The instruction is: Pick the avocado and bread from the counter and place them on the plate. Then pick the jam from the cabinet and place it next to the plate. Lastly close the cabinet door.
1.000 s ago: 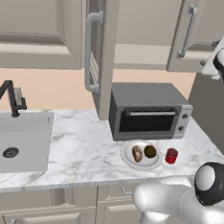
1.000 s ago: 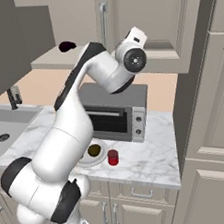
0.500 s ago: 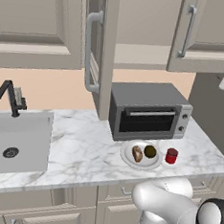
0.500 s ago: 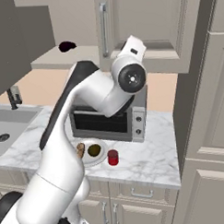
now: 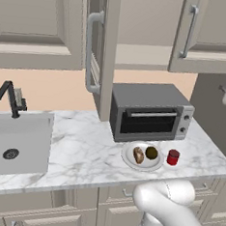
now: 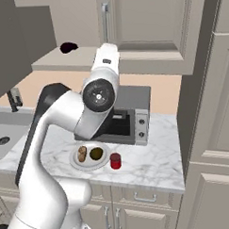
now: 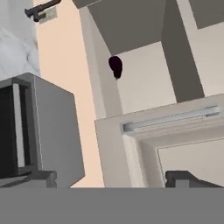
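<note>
**Only the open cabinet door is left to close.**
The cabinet door (image 5: 106,51) stands open, edge-on above the bench (image 5: 82,151); it looks stiff and hinged, best pushed flat or pulled by its bar handle (image 5: 91,52). The plate (image 5: 129,157) holds bread (image 5: 138,155) and avocado (image 5: 151,153), the jam (image 5: 173,157) just beside. The pincer's jaws are spread wide and empty.

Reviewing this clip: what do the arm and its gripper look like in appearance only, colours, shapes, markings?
The arm is glossy white, built of thick rounded tubular segments, with dark grey to black bands at the joints and a round dark disc capping one joint. No cables show, only small markings near the wrist. The gripper has two small dark grey, blocky finger tips.
</note>
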You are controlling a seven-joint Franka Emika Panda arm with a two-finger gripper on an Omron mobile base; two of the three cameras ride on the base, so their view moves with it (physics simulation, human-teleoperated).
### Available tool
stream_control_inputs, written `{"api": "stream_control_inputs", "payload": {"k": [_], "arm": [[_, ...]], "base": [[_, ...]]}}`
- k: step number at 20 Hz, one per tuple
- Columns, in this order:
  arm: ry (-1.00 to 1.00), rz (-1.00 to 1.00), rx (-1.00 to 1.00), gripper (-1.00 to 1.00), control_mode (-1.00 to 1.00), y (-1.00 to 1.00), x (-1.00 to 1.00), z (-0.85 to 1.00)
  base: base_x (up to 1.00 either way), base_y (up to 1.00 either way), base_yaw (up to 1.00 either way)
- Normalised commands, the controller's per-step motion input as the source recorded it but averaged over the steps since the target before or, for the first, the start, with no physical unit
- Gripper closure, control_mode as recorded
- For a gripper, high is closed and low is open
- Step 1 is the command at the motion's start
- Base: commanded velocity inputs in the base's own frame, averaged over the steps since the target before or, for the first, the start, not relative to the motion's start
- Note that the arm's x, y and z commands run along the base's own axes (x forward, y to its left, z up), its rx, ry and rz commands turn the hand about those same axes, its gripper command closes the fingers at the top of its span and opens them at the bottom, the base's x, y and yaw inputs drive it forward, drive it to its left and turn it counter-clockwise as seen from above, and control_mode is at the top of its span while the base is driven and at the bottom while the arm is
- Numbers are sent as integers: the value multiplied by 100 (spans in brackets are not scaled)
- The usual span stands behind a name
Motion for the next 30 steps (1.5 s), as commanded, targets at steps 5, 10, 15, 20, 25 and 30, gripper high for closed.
{"api": "stream_control_inputs", "payload": {"k": [5,10,15,20,25,30], "arm": [[17,-11,-25,-100,-100,50,-20,0],[10,-11,-21,-100,-100,43,-35,0],[0,-10,-17,-100,-100,36,-48,0],[4,-7,-23,-100,-100,45,-25,-5],[1,-6,-19,-100,-100,45,-18,-3],[-12,-3,-7,-100,-100,24,-43,0]], "base": [[0,0,0],[0,0,0],[0,0,0],[0,0,0],[0,0,0],[0,0,0]]}}
